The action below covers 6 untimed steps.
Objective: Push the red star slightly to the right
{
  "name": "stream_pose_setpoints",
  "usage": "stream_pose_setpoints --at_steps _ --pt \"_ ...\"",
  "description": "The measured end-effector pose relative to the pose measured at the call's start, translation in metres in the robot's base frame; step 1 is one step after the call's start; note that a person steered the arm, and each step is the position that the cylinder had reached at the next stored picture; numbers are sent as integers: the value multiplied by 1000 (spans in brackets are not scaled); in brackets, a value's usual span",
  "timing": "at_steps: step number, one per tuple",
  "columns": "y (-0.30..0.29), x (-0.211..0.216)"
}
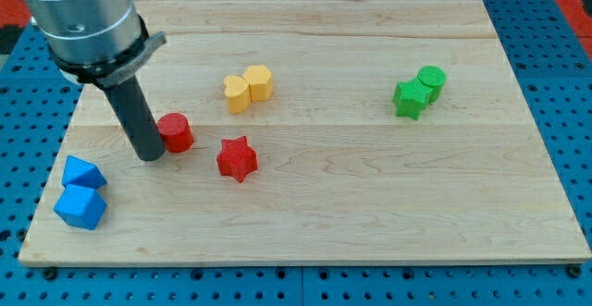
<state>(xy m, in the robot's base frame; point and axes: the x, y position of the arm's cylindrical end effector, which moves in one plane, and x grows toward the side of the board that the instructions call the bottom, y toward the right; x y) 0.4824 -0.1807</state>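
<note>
surface (370, 204): pale wood board on blue pegboard
red star (237, 158): left of centre, one point facing far, no long axis
my tip (150, 156): left, touching red cylinder (175, 132)
claw: none, bare rod

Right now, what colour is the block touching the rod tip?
Red: the short red cylinder block sits against my tip, on its right in the camera view.

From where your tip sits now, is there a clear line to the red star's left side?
Probably not straight across. My tip sits at the view's left, touching or nearly touching the red cylinder, left of the red star. Passing just below the cylinder looks free.
</note>
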Motion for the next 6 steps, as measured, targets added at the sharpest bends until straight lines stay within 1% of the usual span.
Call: stream_pose_setpoints --at_steps 1,3,4,5,6 --pt "28 -7" --pt "103 6" --pt "127 -7" --pt "88 -37" --pt "31 -44"
